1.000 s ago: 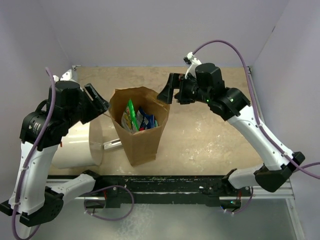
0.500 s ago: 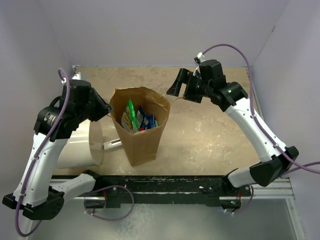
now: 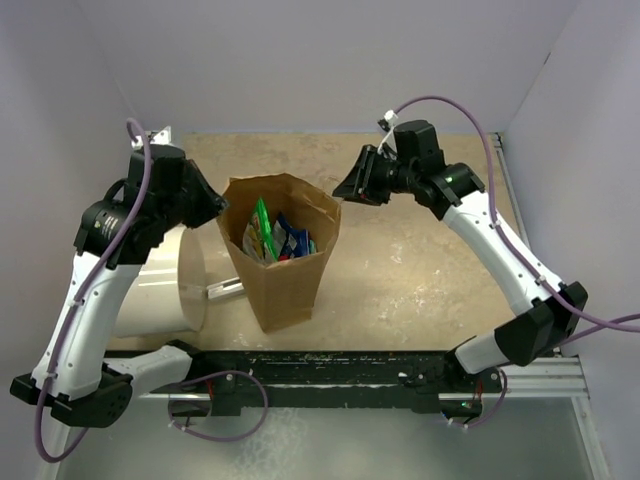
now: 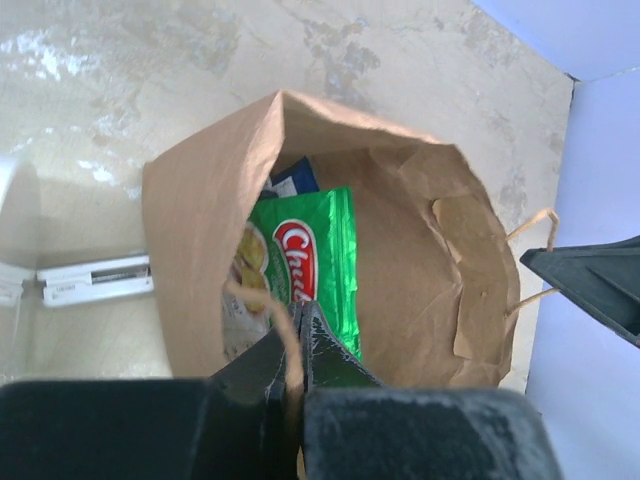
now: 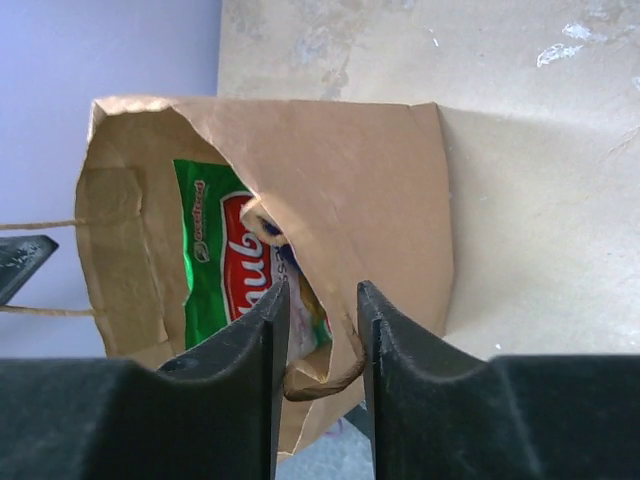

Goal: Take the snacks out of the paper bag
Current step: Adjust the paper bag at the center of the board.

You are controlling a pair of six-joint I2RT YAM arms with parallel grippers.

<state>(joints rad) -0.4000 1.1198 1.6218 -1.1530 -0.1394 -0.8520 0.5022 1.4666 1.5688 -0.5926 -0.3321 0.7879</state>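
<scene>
The brown paper bag (image 3: 287,275) stands upright and open at mid-table. Inside it are snacks: a bright green packet (image 3: 261,227) (image 4: 322,262) (image 5: 212,255) and a blue one (image 3: 294,238) beside it. My left gripper (image 3: 216,208) (image 4: 298,335) sits at the bag's left rim, shut on the thin twisted handle (image 4: 262,305). At the right rim, my right gripper (image 3: 342,190) (image 5: 318,300) is open, its fingers narrowly apart. The other handle loop (image 5: 325,375) hangs between them, unclamped.
A large white cylinder (image 3: 160,290) lies on its side left of the bag. A small white-grey bar (image 3: 225,288) (image 4: 95,280) rests by the bag's base. Lilac walls enclose the table on three sides. A black rail (image 3: 330,370) runs along the near edge.
The left jaws have closed on the left handle. The right gripper has come in to the right rim, its jaws narrowing around the other handle. The bag has stayed put.
</scene>
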